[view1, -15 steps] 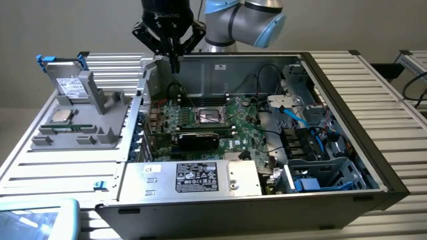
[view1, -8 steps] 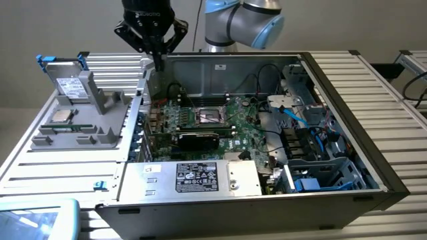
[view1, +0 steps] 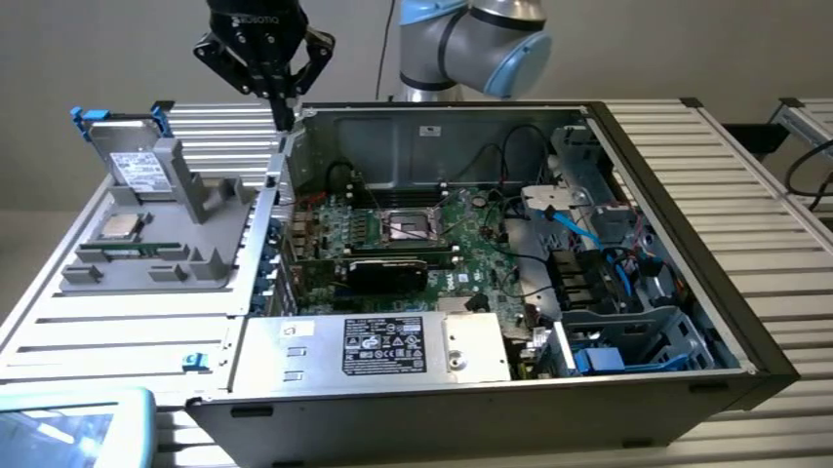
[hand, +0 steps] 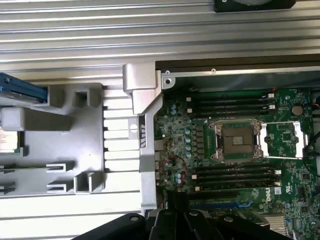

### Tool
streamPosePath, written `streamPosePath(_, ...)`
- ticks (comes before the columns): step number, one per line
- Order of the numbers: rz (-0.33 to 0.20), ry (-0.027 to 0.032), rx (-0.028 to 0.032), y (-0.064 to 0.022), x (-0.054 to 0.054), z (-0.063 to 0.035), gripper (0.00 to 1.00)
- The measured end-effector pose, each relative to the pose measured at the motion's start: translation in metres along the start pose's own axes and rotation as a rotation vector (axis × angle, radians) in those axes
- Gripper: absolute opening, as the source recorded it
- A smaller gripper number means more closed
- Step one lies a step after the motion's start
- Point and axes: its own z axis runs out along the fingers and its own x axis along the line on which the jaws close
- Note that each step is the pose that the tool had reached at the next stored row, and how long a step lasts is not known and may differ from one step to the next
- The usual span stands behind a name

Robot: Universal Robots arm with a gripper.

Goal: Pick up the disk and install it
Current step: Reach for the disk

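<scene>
While the gripper (view1: 279, 109) hangs over the back corner of the open computer case (view1: 390, 136), its two dark fingers are pressed together to a point and carry nothing. The disk (view1: 135, 168) is well clear of them. It stands on edge in a grey holder (view1: 209, 210) on the ribbed metal table (view1: 117, 322), outside the case on the exterior view's left, with its white label facing out and the blue frame's tabs sticking up at either end. A small silver chip (view1: 121, 227) lies flat on the same holder, just in front of the disk. Inside the case the green motherboard (view1: 456, 263) lies exposed with its processor socket (view1: 414, 226) near the middle, and a grey metal box with a black label (view1: 384, 346) fills the near corner. From the wrist the closed gripper (hand: 177, 212) sits over the case's edge, with the socket (hand: 239, 140) to one side and the holder (hand: 65, 135) to the other, where a strip of the disk's blue frame (hand: 20, 91) shows.
</scene>
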Motion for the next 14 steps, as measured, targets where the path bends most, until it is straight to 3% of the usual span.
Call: streamPosePath(14,0.000,0.0000,0.0000,0.0201,0.061,0.0002,0.11)
